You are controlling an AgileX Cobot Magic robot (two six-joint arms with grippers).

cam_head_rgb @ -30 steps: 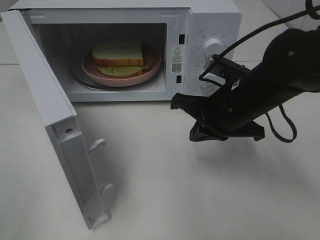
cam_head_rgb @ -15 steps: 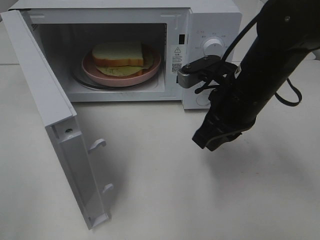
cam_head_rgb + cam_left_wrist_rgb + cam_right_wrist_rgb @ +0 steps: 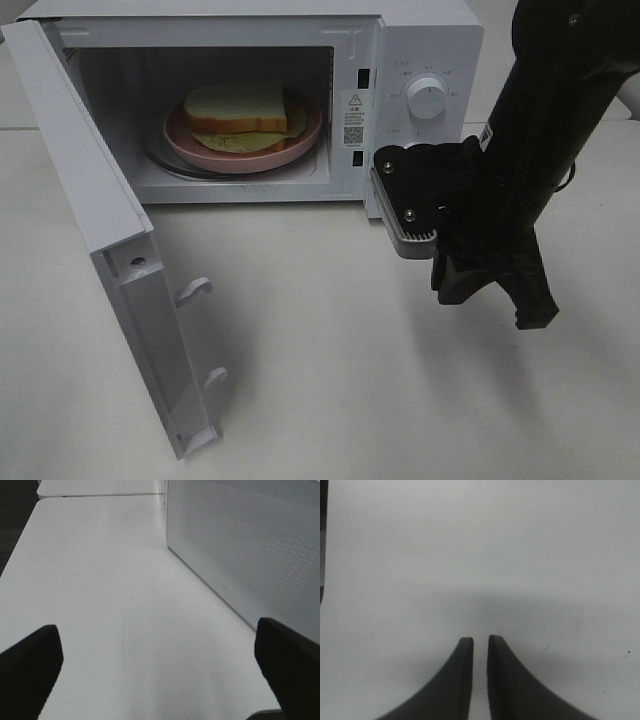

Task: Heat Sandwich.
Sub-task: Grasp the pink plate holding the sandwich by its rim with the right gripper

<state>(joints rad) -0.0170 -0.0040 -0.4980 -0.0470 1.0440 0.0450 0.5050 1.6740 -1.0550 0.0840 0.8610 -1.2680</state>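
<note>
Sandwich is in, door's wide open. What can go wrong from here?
1. The door hangs fully open on the left, while the right gripper, jaws barely parted, points down at the table before the control panel; a weak push may not latch it.
2. That arm crowds the dial and could bump it.
3. The left gripper, open beside a perforated wall, could scrape it.

The right end effector [image 3: 480, 639] is turning about its wrist while pointing down at the surface [image 3: 340, 380] just before the microwave's control panel, jaws parting a sliver.
</note>
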